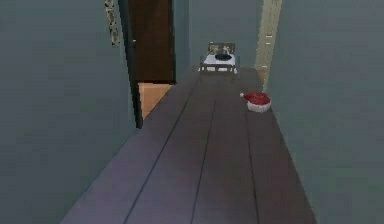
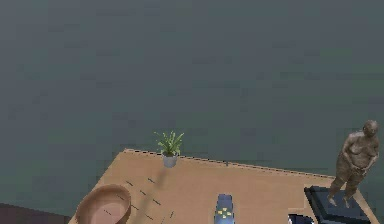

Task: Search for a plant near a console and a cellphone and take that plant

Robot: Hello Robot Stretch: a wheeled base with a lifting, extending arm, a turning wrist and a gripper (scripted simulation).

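One small potted plant (image 2: 170, 143) stands at the wooden table's (image 2: 190, 185) far edge by the wall; nearer lie a bowl (image 2: 104, 206) and a dark device (image 2: 226, 209), with a statue (image 2: 353, 162) well apart. Jaws' state: cannot tell.

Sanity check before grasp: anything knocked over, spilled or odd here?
Nothing tipped or spilled: the plant and statue stand upright on the table. Only oddity: a small red-and-white thing lying on the hallway floor by the wall.
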